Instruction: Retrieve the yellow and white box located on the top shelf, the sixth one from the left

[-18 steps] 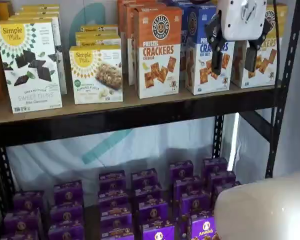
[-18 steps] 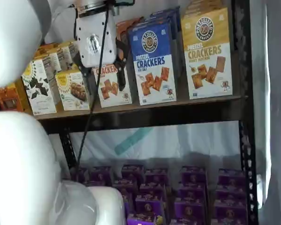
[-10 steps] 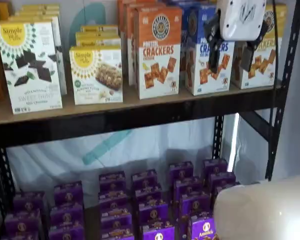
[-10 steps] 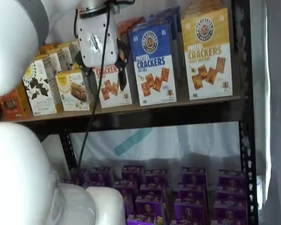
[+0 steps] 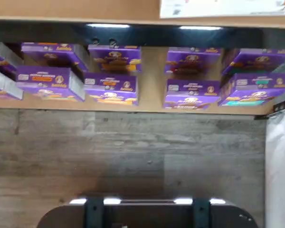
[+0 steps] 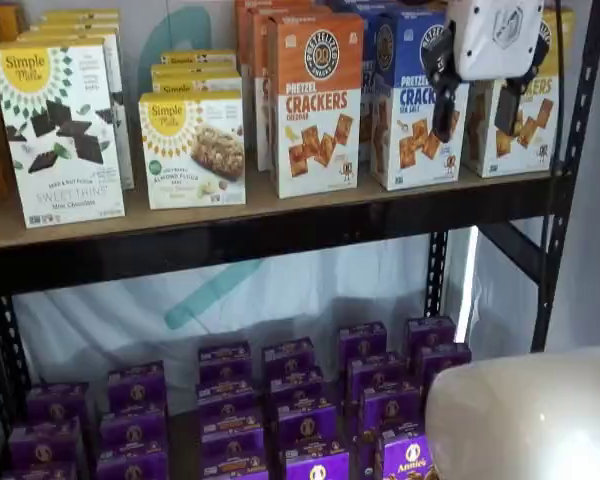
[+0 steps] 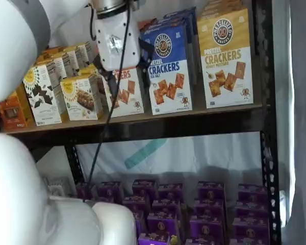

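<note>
- Far left on the top shelf [image 6: 230, 235] stands a tall Simple Mills box [image 6: 58, 130] with dark thins on its face, more like it lined up behind.
- Next to it sits a shorter Simple Mills box [image 6: 193, 148], a bar pictured on the front.
- Then comes the orange box [image 6: 315, 102] of pretzel crackers, upright at the shelf's front edge.
- Just beside that is the blue box [image 6: 408, 100], also upright; in a shelf view the tool's near finger overlaps its right side.
- The tool [image 6: 477, 98] hangs in front of the boxes, white body above, two black fingers pointing down with a plain gap between them, spread wide and holding nothing. In a shelf view it [image 7: 126, 81] sits further left, over the orange box, with a black cable trailing down.
- The yellow box [image 7: 226, 57] stands at the right end of the top shelf, upright, next to the blue one and close to the black upright [image 7: 263, 76]. In a shelf view the tool partly covers it [image 6: 537, 125].
- Below, rows of purple boxes [image 6: 305, 400] fill the lower shelf.
- The wrist view shows those purple boxes [image 5: 111, 88] too, wood-grain floor [image 5: 133, 152] in front of them.
</note>
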### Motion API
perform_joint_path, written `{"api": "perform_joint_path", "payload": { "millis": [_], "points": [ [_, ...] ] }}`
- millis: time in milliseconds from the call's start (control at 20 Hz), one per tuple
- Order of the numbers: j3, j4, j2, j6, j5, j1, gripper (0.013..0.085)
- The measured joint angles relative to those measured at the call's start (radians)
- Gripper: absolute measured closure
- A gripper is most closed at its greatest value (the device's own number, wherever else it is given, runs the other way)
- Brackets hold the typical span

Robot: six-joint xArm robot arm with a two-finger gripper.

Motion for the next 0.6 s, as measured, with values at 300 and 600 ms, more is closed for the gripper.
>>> {"api": "perform_joint_path", "payload": {
  "millis": [300, 600],
  "points": [
    [-0.015, 0.019, 0.052, -0.175, -0.069, -0.182, 0.0130],
    [-0.049, 0.038, 0.126, -0.290, -0.099, -0.298, 0.0130]
  ]
}}
